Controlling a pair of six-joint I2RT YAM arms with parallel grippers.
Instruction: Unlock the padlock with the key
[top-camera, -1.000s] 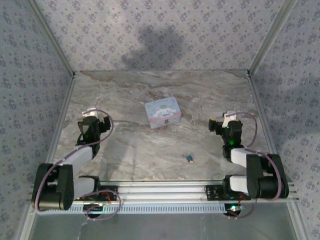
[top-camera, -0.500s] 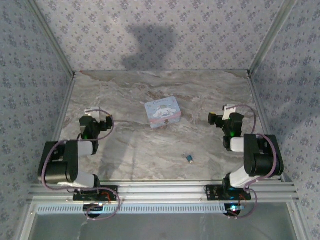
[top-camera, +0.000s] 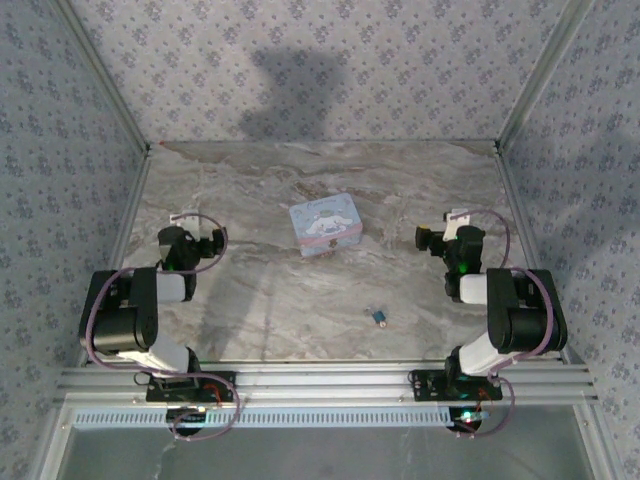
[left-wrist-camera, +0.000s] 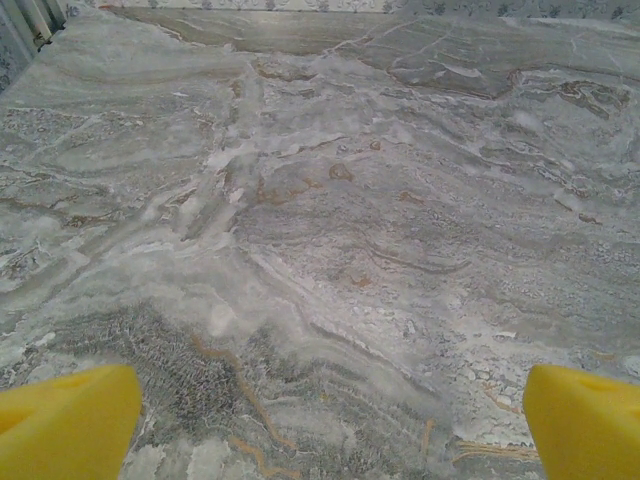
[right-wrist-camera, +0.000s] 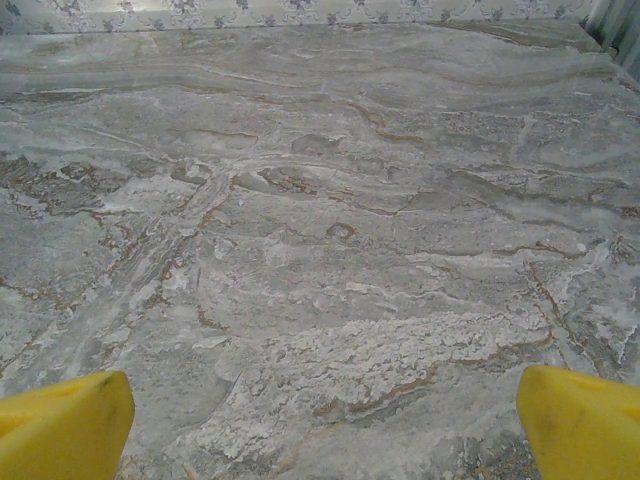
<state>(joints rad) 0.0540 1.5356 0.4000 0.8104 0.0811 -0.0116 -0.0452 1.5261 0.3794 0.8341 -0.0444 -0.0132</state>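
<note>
1. While the left arm (top-camera: 130, 320) and right arm (top-camera: 505, 320) sit folded at the near edge, the padlock (top-camera: 380, 317) lies on the surface (top-camera: 260, 290) at about 5 o'clock from the tin (top-camera: 326, 225), nearer the right arm, which likely has the easier reach.
2. Left fingers (left-wrist-camera: 65, 425) spread wide over bare marble, holding nothing.
3. Right fingers (right-wrist-camera: 580, 420) likewise gape, empty, ready for a first pick.

The padlock (top-camera: 380, 317) is blue, the cartoon-printed tin (top-camera: 326, 225) pale blue-and-pink, the veined table (top-camera: 260, 300) grey, fingertips (left-wrist-camera: 65, 420) yellow.
</note>
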